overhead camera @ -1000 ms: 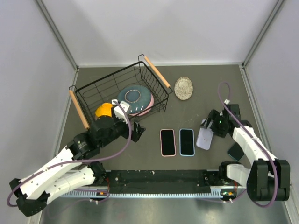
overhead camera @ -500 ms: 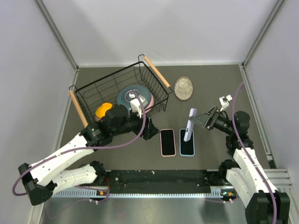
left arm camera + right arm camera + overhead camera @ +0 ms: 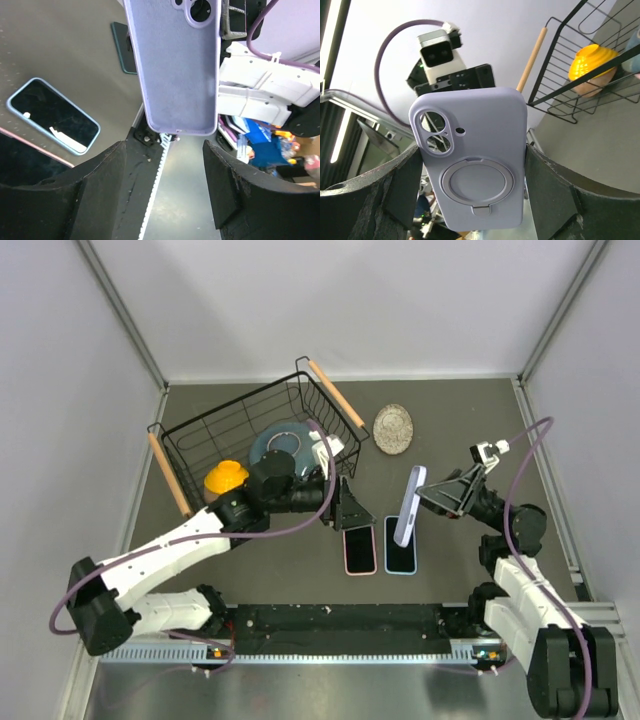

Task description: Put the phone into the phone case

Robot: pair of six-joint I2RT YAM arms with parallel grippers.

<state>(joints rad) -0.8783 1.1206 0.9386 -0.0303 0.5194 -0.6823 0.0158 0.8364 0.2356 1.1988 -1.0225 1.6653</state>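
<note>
My right gripper (image 3: pixel 428 502) is shut on the lavender phone case (image 3: pixel 408 504) and holds it upright above the table. The right wrist view shows the case's back (image 3: pixel 472 170) with its ring stand, pinched between my right gripper (image 3: pixel 472 150) fingers. Two phones lie face up below: a pink-edged phone (image 3: pixel 360 545) and a blue-edged phone (image 3: pixel 400 558), the latter partly behind the case. My left gripper (image 3: pixel 349 512) hovers open well above the pink-edged phone's far end. In the left wrist view, the left gripper (image 3: pixel 165 150) is empty and faces the case's hollow side (image 3: pixel 177 65).
A black wire basket (image 3: pixel 200 435) with wooden handles stands at the back left, holding plates and a yellow object (image 3: pixel 225 477). A round beige disc (image 3: pixel 393 428) lies behind the phones. A dark phone (image 3: pixel 125 47) lies on the table to the right. A black rail (image 3: pixel 340 620) runs along the near edge.
The right gripper lifted the case off the table, carried it left and stood it upright. The left arm swung right from the basket to the phones, its jaws narrowing.
</note>
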